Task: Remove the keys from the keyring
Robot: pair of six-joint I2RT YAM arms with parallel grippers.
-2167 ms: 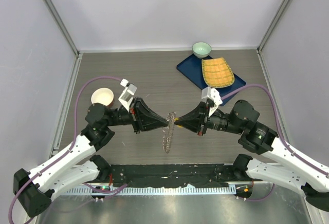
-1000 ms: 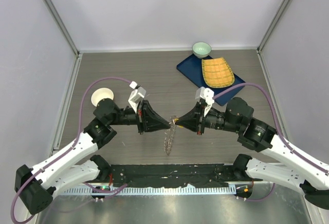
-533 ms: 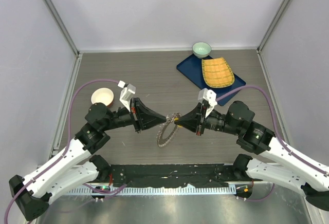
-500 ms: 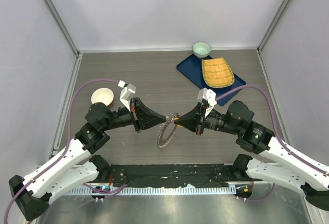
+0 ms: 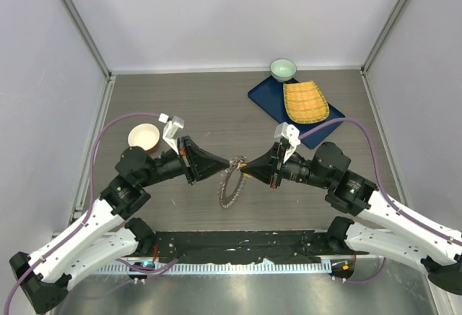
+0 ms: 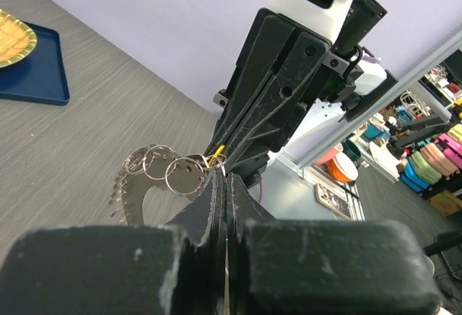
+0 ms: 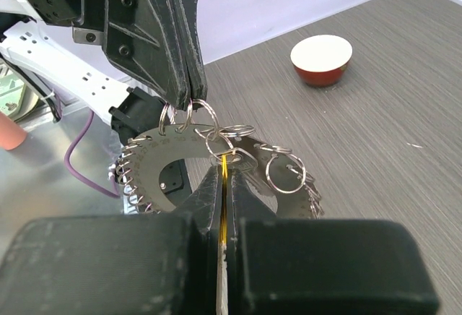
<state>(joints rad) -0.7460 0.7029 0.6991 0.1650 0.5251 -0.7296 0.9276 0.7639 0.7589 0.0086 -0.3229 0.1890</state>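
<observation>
The keyring [image 5: 231, 183] hangs above the table [image 5: 180, 105], front and centre, with the keys [image 7: 130, 178] fringing it. None looks freed, so the whole job seems left to do. The left gripper [image 5: 229, 162] and right gripper [image 5: 244, 165] meet tip to tip, both pinched tight on its top edge.

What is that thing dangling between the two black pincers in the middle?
The keyring, fringed with keys, hangs between the left gripper and right gripper, both jaws shut on it. The top view shows it best.
</observation>
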